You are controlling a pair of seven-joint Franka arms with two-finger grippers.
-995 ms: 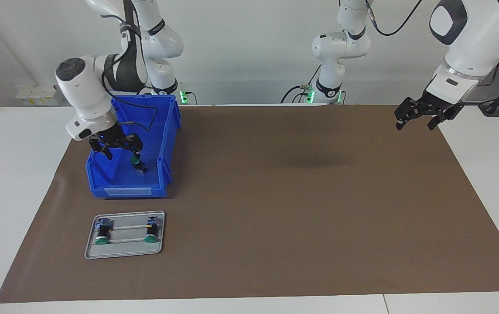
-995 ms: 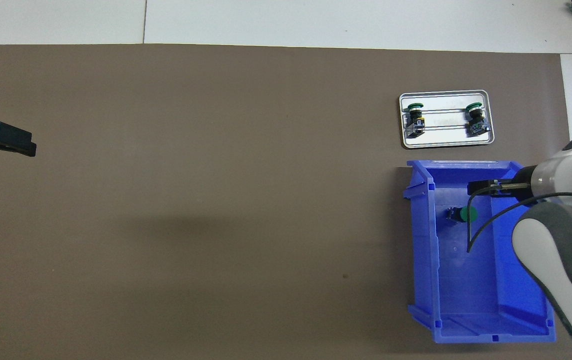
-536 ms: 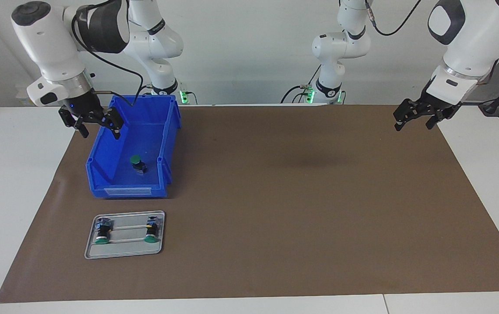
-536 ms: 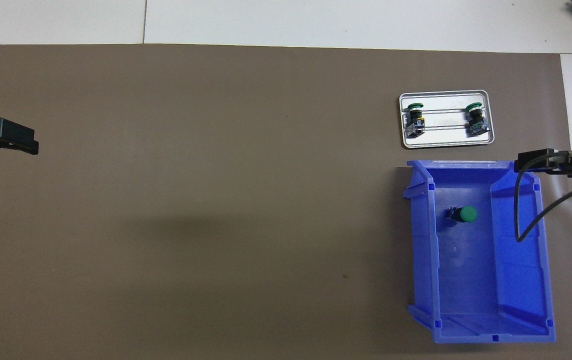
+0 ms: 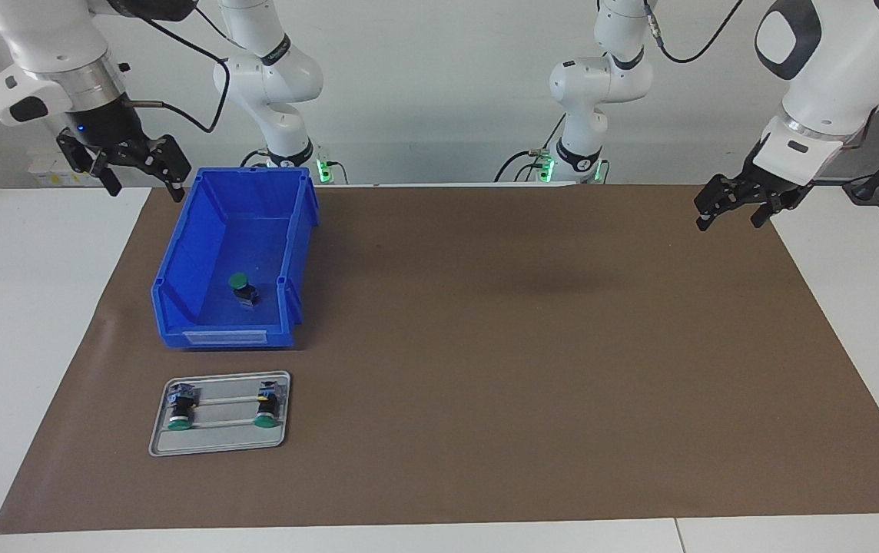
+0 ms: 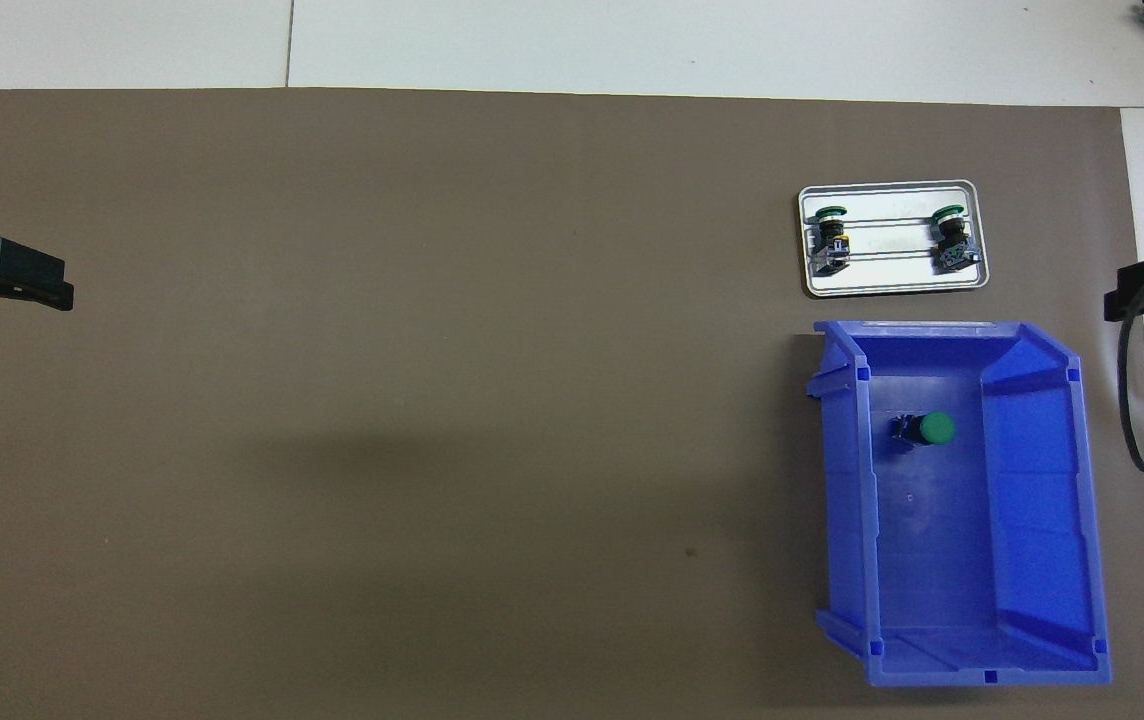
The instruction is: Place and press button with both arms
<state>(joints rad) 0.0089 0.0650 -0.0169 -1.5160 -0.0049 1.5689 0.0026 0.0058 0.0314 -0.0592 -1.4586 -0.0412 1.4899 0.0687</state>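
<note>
One green-capped button [image 5: 242,289] lies tilted on the floor of the blue bin [image 5: 201,230]; the overhead view shows it too [image 6: 925,429]. Two alike buttons [image 5: 180,409] [image 5: 265,407] lie on a small metal tray [image 5: 217,444]. My right gripper [image 5: 144,189] is open and empty, raised beside the bin's corner nearest the robots, over the mat's edge at the right arm's end. My left gripper [image 5: 729,222] is open and empty, and waits above the mat's edge at the left arm's end.
A brown mat [image 5: 524,346] covers most of the white table. The tray [image 6: 892,285] lies just farther from the robots than the bin [image 6: 1032,500]. A black cable [image 6: 1127,400] hangs from the right arm beside the bin.
My right gripper has risen out of the bin, empty, and moved toward the right arm's end of the table. The button stays on the bin floor. The left arm has hardly moved.
</note>
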